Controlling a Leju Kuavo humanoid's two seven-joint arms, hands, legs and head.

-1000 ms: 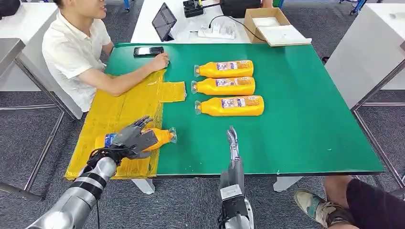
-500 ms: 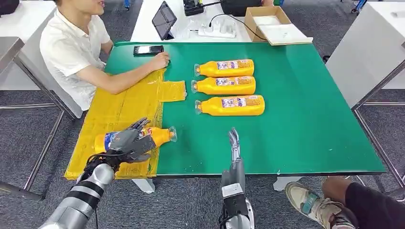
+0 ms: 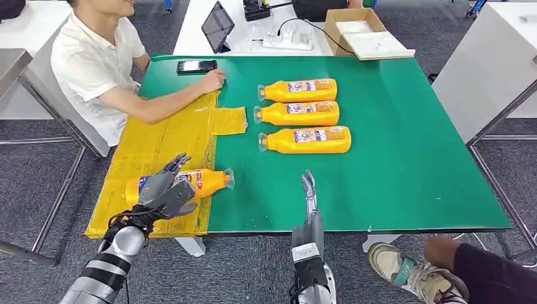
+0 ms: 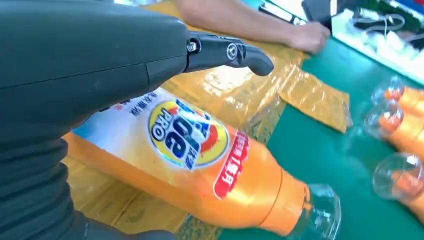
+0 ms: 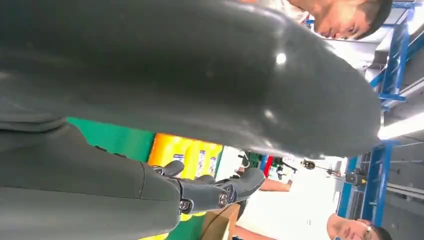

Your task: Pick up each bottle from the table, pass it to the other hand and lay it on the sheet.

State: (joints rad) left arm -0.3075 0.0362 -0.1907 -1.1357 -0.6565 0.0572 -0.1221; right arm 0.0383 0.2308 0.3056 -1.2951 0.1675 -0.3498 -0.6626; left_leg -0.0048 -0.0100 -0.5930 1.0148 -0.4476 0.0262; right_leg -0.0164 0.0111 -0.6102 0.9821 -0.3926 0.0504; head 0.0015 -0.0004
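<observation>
A: Where does the bottle (image 3: pixel 183 183) lie from the left hand (image 3: pixel 163 191)?

B: On the yellow sheet (image 3: pixel 158 152) at the near left of the table (image 3: pixel 405 158), just ahead of the hand and partly under its fingers. Its long axis runs across the robot's front, cap toward the right, over the sheet's edge. In the left wrist view the label faces up and the bottle lies flat.

A: Is the hand holding it?

B: I judge not. The fingers are spread above it, released rather than wrapped round; whether a fingertip touches, I cannot tell.

A: And the right hand (image 3: pixel 308 190)?

B: Empty, fingers straight and together, edge-on over the near table edge, well apart from that bottle.

A: So the next bottle?

B: Three bottles (image 3: pixel 304 114) lie in a row mid-table, parallel, caps to the left. The nearest one sits ahead of the right hand, slightly to its right, so the right arm is the nearer. Its axis lies crosswise to the reach, so a grip across the body should suit.
</observation>
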